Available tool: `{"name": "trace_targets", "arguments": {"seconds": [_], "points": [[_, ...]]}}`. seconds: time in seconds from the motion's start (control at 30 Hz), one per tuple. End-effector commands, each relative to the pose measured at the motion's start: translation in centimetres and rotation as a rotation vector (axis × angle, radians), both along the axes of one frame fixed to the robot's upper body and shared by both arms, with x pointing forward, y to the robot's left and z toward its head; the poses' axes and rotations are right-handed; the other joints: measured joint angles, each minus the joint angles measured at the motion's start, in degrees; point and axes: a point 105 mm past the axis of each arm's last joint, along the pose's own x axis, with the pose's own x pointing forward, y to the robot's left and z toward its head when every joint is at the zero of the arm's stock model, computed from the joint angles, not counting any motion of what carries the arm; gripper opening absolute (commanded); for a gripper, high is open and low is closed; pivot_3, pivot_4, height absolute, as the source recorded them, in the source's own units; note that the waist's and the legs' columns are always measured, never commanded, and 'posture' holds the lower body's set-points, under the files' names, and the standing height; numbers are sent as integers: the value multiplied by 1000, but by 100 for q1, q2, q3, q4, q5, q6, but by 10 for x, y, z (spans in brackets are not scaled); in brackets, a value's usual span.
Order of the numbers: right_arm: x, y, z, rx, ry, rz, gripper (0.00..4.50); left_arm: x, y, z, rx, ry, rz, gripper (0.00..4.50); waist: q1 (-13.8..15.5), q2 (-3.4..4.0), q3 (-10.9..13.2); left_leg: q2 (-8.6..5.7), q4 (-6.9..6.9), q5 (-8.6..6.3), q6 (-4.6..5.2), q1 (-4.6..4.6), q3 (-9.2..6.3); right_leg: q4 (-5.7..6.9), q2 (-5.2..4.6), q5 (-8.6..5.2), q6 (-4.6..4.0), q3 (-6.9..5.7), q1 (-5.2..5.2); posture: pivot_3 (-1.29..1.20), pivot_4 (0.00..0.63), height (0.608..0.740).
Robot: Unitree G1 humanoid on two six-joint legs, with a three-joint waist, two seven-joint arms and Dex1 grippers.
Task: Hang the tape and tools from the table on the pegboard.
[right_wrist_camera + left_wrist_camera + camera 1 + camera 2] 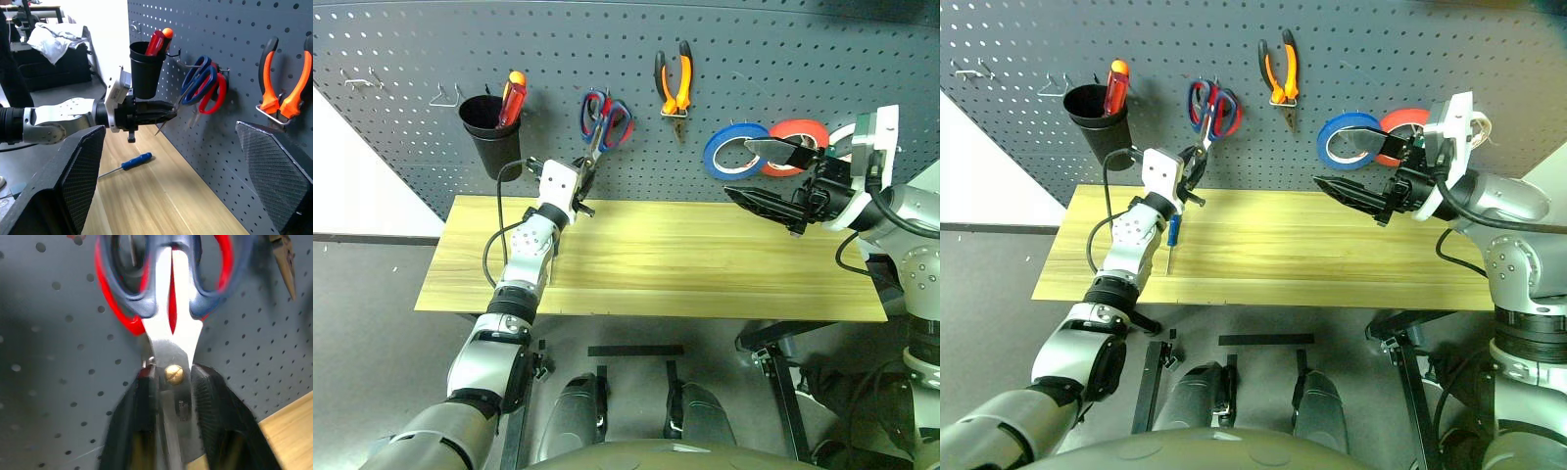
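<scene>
The dark blue-handled scissors [594, 106] hang on the pegboard [783, 59] in front of red-handled scissors [626, 125]. My left gripper [173, 374] reaches up from the table [705, 264] and is opening around their blades just below the pivot screw. The orange-and-black pliers [674, 83] hang to their right, and the blue tape [734, 149] hangs further right. The small blue-handled screwdriver [1173, 230] lies on the table under my left arm. My right gripper [739, 168] hovers open and empty above the table's right part, in front of the tape.
A black cup [489, 132] holding a red-and-yellow screwdriver [512, 98] hangs left of the scissors. A red roll [798, 147] and a white roll [842, 137] hang beside the blue tape. Bare wire hooks [445, 95] stick out at the board's far left.
</scene>
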Motion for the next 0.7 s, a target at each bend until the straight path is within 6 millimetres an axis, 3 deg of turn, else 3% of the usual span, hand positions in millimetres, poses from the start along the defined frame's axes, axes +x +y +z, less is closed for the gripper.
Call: {"name": "trace_targets", "arguments": {"seconds": [0.03,0.2,0.23,0.4,0.47,0.57,0.7], "points": [[-7,1,11,-14,-63,4,4500,-1,0,19,-24,-68,1,2616,-2,0,0,0,0,0,0,0,0,0,0,0,0,0,0,77,112,711],[-11,-3,5,-9,-39,-11,4500,-7,7,25,-97,-55,22,4306,6,-1,-1,0,1,0,0,0,0,2,0,0,0,0,0,99,114,711],[-12,-4,3,-7,-32,-12,4500,-9,7,25,-97,-50,22,4467,8,-1,-2,0,1,0,0,-1,-1,2,0,0,0,0,0,104,114,711],[-16,6,-24,15,82,1,4500,-16,19,8,-145,147,42,4467,9,-2,-21,1,2,0,0,1,-5,7,0,0,0,0,0,133,119,711],[-13,15,-34,36,123,-1,4500,-17,31,-14,-98,310,47,4467,2,-4,-29,1,7,0,0,2,-5,12,0,0,0,3,1,142,119,711],[-6,28,-51,20,170,-33,4500,-17,56,-35,78,395,151,4467,-10,-1,-58,6,5,0,-1,16,-1,26,7,0,1,9,1,159,127,711],[1,49,-71,-59,245,17,4500,-7,81,-62,119,579,277,4467,53,5,-69,5,7,1,-2,18,-3,33,8,-2,1,11,5,156,144,711]]}}
